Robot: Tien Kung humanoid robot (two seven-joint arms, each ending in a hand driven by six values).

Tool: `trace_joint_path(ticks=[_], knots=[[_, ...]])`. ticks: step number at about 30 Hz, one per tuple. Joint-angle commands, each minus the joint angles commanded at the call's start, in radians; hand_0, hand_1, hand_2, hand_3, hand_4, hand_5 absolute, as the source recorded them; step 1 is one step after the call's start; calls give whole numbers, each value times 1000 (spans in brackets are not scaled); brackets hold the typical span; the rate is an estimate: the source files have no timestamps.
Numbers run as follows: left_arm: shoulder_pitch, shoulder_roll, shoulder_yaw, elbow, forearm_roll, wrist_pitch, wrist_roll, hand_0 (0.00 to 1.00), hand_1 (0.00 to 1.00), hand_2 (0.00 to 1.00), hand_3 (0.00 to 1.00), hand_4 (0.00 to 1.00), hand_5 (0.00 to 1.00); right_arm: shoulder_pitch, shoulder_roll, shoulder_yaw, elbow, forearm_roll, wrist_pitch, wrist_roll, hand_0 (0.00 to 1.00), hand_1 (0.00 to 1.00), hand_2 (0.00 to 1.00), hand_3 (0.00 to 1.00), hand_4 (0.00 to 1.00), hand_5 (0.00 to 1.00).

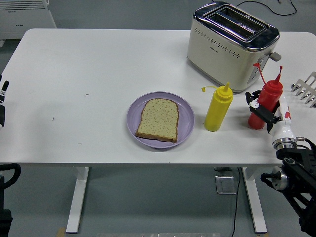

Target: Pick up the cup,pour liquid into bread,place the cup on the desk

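A slice of brown bread (158, 120) lies on a purple plate (185, 120) at the table's middle. No cup is in view; a red squeeze bottle (268, 96) with its cap open stands nearly upright at the right, its base at the table. My right hand (262, 109) comes in from the lower right, fingers wrapped around the bottle's lower body. The bottle stands well to the right of the bread. A sliver of my left hand (2, 103) rests at the left edge.
A yellow squeeze bottle (217, 107) stands between the plate and the red bottle. A cream and chrome toaster (229, 47) sits behind them. A metal rack (306, 88) pokes in at the right edge.
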Motion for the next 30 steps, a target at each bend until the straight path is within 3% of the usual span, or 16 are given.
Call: trace_joint_path(ticks=[2, 7, 8, 20, 30], knots=[[0, 0, 0, 0, 0, 0, 0, 833, 840, 854, 752, 659, 998, 0, 0, -3, -2, 0, -6, 3, 283, 307, 408, 402, 754, 126], [0, 0, 0, 0, 0, 0, 0, 833, 840, 854, 752, 659, 998, 0, 2, -5, -6, 1, -17, 12, 283, 307, 408, 402, 754, 126], [0, 0, 0, 0, 0, 0, 0, 833, 840, 854, 753, 660, 998, 0, 2, -5, -6, 0, -18, 12, 383, 433, 471, 462, 757, 123], [-2, 0, -1, 0, 0, 0, 0, 828, 838, 854, 755, 662, 998, -4, 2, -4, -6, -1, -24, 27, 452, 484, 500, 495, 755, 110], [-2, 0, -3, 0, 0, 0, 0, 828, 839, 854, 756, 662, 998, -17, -7, -6, 4, -42, -33, 38, 455, 490, 502, 507, 758, 97]])
